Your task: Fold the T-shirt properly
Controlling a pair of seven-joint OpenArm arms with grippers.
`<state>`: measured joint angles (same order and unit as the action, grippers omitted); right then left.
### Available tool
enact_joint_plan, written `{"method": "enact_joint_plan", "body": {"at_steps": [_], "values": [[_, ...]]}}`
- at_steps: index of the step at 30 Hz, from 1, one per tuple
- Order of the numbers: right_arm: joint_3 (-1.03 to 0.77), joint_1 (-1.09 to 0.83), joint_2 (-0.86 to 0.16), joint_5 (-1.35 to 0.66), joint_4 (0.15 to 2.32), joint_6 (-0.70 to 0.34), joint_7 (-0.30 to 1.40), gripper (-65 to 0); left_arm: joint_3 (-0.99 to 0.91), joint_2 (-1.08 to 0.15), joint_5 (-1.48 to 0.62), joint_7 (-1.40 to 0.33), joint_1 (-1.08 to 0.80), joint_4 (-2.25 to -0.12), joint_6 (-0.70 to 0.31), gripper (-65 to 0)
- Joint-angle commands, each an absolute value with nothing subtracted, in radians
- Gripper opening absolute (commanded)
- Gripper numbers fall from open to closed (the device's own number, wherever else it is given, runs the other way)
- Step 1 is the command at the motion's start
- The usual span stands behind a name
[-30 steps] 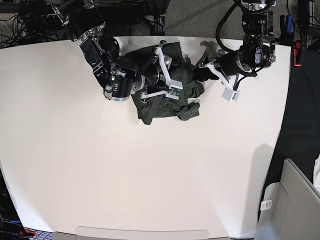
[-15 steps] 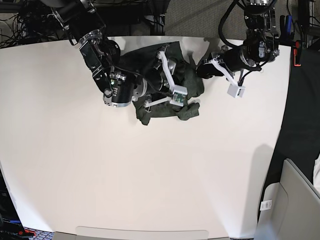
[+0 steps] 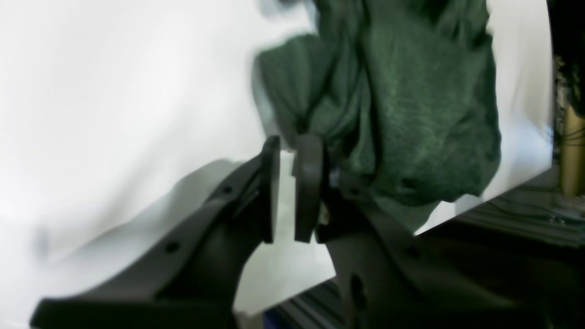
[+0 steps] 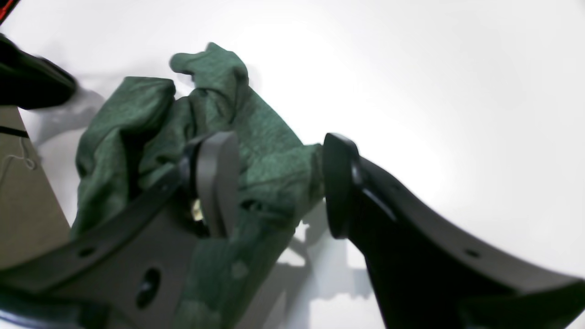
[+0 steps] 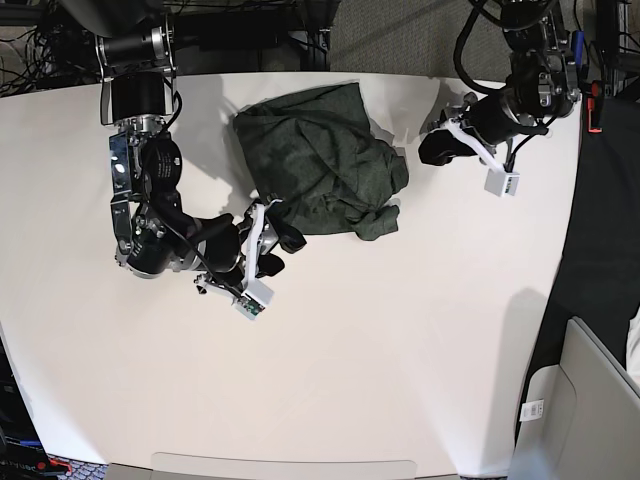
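Shirt (image 5: 325,170): lies crumpled in a heap at the far middle of the white bench (image 5: 400,340), not folded; dark green knit, plain.
Shirt axis: the heap runs longest from its far left corner toward its near right, where a bunched, knotted lump (image 5: 375,222) points toward the near right.
Right gripper (image 5: 268,240): high above the shirt's near left edge; in the right wrist view its jaws stand wide apart with the cloth well below them, neither pad (image 4: 218,180) touching it; not pinched shut on it.
Left gripper (image 3: 290,183): off the shirt's right side, over bare bench; jaws nearly closed, a narrow gap between them, nothing in it; the shirt lies just beyond the tips.
Arms: well apart, one on each side of the heap.
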<state>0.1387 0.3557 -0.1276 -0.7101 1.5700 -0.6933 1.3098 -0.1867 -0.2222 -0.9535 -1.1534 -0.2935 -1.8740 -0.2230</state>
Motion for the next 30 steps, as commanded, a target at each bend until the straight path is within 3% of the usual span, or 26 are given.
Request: {"method": "enact_joint_plan", "body": {"at_steps": [1,10,21,30], "values": [[0.139,0.386,-0.125,-0.702,1.569,-0.698,1.287,-34.4,-0.193,-0.226,-0.981,-1.144,-0.292,-1.925,-0.234,-58.2],[0.147,0.381,-0.090,-0.572,1.495,-0.698,1.239,-46.2,-0.102,-0.186,-0.986,-1.141,-0.318,-2.025,-0.240,-58.2],[0.148,0.358,-0.088,-0.565,1.489,-0.698,1.242,-54.9,0.035,-0.166,-0.986,-1.133,-0.170,-2.023,-0.243,-58.2],[0.147,0.360,-0.090,-0.564,1.458,-0.698,1.239,-55.3,0.177,-0.147,-0.977,-1.090,-0.113,-1.980,-0.243,-58.2]]}}
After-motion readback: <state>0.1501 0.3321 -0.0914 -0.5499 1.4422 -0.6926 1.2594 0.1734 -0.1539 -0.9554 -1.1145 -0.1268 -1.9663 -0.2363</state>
